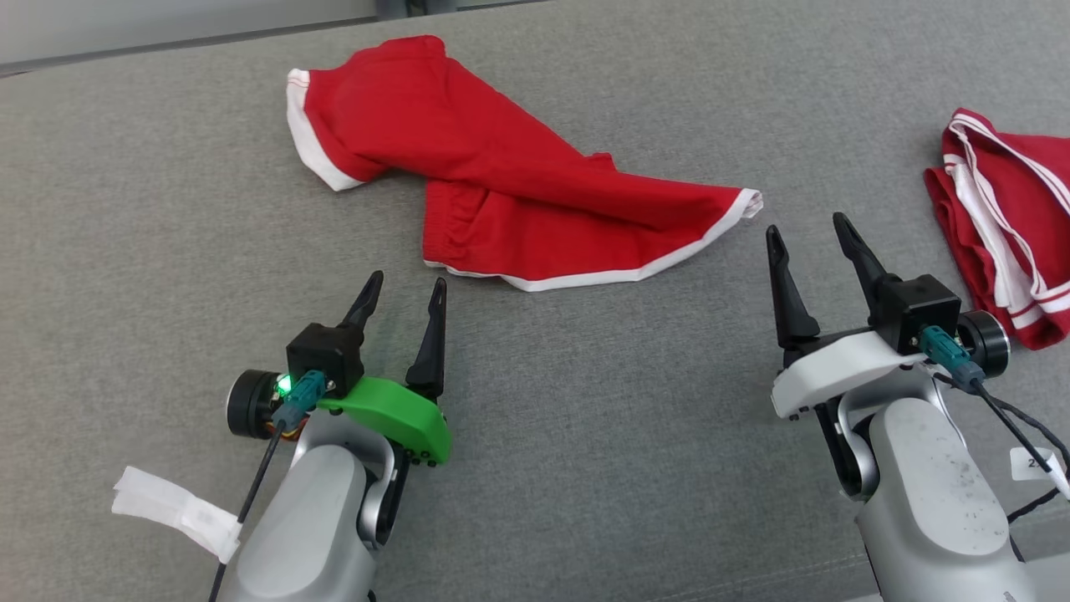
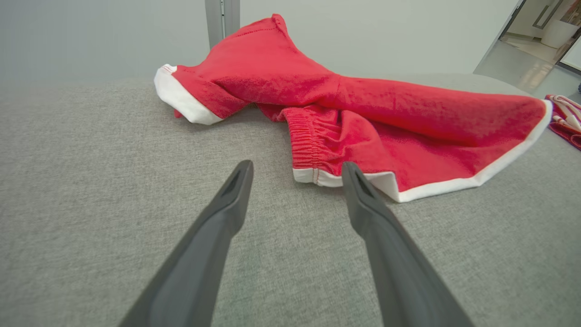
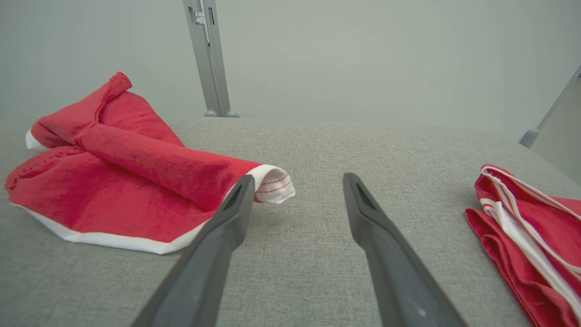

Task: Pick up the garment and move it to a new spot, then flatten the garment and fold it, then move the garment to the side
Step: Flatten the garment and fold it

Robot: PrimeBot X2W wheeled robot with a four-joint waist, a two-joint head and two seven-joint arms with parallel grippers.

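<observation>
The garment [image 1: 501,192] is a pair of red shorts with white trim, lying crumpled and twisted across the middle of the grey surface; its elastic waistband shows in the left wrist view [image 2: 363,122]. My left gripper [image 1: 405,288] stands open just short of the garment's near white hem, empty [image 2: 297,168]. To the right, my right gripper [image 1: 807,230] is open and empty too, its tips just below the garment's rolled right corner [image 3: 272,184]. In the right wrist view the right gripper [image 3: 295,181] points past that corner at bare cloth.
A second red garment with white stripes [image 1: 1003,226] lies bunched at the right edge [image 3: 526,227]. The grey padded surface [image 1: 585,418] stretches wide on all sides. A metal post [image 3: 209,59] stands behind the far edge, before a pale wall.
</observation>
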